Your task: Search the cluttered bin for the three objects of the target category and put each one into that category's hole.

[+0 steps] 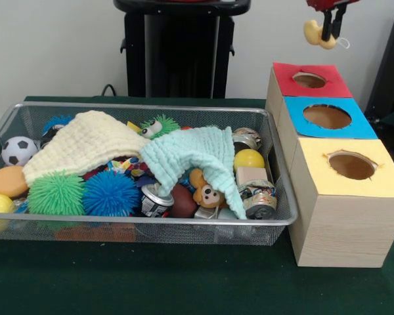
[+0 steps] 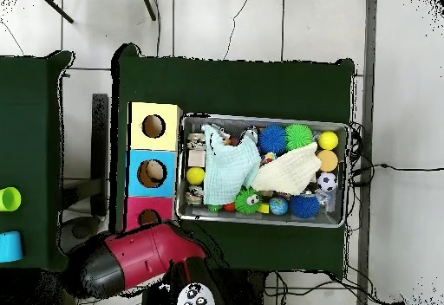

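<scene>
Front view: my fingers [image 1: 328, 34] pinch a yellow plush toy [image 1: 313, 33], hanging high over the red box's hole [image 1: 309, 80] (a bit off to its side), so straight down next.

The gripper [image 1: 330, 27] is black under a red wrist and holds a pale yellow toy [image 1: 314, 33]. The wooden box [image 1: 335, 216] is light tan, its three hole panels red [image 1: 315, 80] at the far end, blue [image 1: 328, 118] in the middle and yellow [image 1: 351, 167] nearest. The wire bin [image 1: 144, 231] is silver grey on a dark green tablecloth [image 1: 184, 282]. Inside lie a cream cloth [image 1: 85, 141], a mint cloth [image 1: 197, 157], a green spiky ball [image 1: 56, 193], a blue spiky ball [image 1: 110, 193], a black-and-white soccer ball [image 1: 18, 150], an orange ball [image 1: 8, 181], a yellow ball [image 1: 249, 159] and a brown monkey toy [image 1: 207, 191].
</scene>
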`<state>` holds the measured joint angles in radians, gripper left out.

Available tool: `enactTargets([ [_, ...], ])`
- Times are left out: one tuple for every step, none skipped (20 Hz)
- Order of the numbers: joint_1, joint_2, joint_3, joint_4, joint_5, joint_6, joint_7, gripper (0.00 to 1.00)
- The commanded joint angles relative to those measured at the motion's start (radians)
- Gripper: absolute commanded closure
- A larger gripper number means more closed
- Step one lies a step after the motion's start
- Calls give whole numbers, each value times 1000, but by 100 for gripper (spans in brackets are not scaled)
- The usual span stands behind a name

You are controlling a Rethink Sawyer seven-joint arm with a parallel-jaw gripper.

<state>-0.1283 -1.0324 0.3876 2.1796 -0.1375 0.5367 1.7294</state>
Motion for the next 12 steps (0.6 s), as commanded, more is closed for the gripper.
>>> enactTargets([
  [-10, 54, -57, 24, 55, -70, 217, 100],
  [-14, 57, -55, 27, 60, -74, 212, 100],
  [-16, 58, -57, 27, 60, -78, 207, 100],
  [-17, 60, -58, 27, 61, -79, 203, 100],
  [-16, 63, -61, 23, 61, -79, 201, 100],
  [-17, 65, -64, 23, 62, -83, 199, 100],
  [-22, 65, -62, 27, 67, -86, 193, 100],
  [-25, 65, -61, 28, 72, -84, 189, 100],
  [-26, 63, -61, 28, 76, -81, 186, 100],
  [-25, 63, -62, 27, 78, -82, 184, 100],
  [-26, 64, -62, 29, 82, -85, 182, 100],
  [-26, 65, -62, 28, 85, -85, 181, 100],
])
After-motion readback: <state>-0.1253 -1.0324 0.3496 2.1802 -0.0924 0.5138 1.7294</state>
